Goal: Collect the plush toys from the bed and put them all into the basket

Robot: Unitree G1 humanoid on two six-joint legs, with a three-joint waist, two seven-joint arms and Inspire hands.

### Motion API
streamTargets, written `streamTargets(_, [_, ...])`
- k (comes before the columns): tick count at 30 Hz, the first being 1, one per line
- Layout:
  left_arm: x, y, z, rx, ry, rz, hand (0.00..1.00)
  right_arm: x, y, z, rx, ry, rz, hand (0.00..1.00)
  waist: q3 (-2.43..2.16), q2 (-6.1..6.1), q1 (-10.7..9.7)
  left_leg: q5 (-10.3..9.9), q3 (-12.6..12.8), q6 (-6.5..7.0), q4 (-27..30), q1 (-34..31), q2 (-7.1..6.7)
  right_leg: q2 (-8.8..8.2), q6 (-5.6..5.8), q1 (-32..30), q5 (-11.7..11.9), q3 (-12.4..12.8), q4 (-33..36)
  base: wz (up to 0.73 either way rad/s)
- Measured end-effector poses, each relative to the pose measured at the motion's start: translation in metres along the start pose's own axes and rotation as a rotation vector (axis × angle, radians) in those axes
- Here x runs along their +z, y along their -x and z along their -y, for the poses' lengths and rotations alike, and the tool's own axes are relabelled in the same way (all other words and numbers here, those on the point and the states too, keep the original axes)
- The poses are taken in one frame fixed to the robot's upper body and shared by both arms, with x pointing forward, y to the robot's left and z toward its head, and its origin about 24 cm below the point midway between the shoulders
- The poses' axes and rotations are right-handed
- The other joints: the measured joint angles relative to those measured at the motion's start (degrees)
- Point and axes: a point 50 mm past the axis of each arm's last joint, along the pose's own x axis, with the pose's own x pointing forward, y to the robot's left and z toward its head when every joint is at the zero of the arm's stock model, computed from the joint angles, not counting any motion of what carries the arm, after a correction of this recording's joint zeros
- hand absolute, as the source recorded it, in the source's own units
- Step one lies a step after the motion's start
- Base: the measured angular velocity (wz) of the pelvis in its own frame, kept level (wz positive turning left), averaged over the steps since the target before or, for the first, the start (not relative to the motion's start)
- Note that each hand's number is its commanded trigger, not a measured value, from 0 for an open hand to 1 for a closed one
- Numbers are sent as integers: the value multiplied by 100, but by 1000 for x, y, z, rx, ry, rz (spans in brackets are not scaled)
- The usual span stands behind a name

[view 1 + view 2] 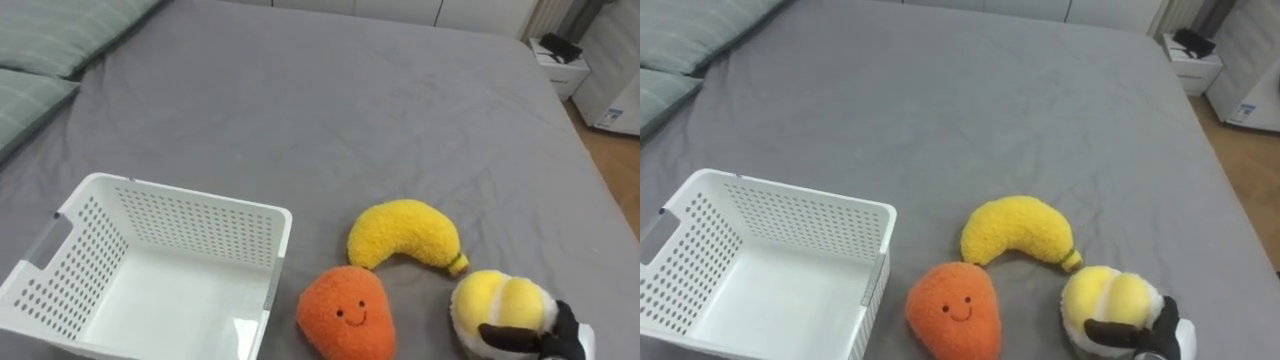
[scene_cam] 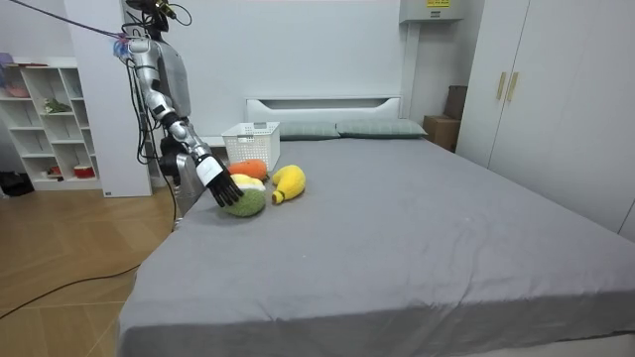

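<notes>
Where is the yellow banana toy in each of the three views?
Left eye view: the banana toy lies lower right of centre, right of the white basket.
Right eye view: banana toy lower centre, again right of the basket.
Room view: banana toy left of centre, in front of the basket.
Shared landmark: white basket.

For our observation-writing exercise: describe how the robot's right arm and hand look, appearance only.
The right hand has slim black fingers and a white casing at its back. In the room view the right arm is made of silver-grey segments with darker joints, ending in a white wrist section.
</notes>
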Motion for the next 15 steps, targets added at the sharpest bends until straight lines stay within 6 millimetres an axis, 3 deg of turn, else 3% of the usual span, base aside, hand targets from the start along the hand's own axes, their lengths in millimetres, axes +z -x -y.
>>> streamTargets(7, [-4,1,4,-22,-14,-24,0,-8,1,0,3,63,-16,2,7,7,30,4,-63,7,-4,-7,-14,-14,2,14,-1,-49,7,3])
streamTargets(8, [-4,1,4,-25,-14,-24,0,-8,1,-1,4,72,-13,69,7,7,30,5,-64,8,-3,-7,-16,-16,2,14,-1,-49,7,0])
streamTargets(9, [-4,1,5,-29,-14,-24,0,-8,1,-1,6,90,-6,100,7,7,34,6,-64,10,0,-8,-19,-19,4,15,-3,-48,7,0])
streamTargets(15, [-3,1,4,-33,-18,-20,0,-8,1,0,2,103,-1,100,11,5,34,11,-85,18,0,-14,-29,-36,11,18,-7,-122,6,2])
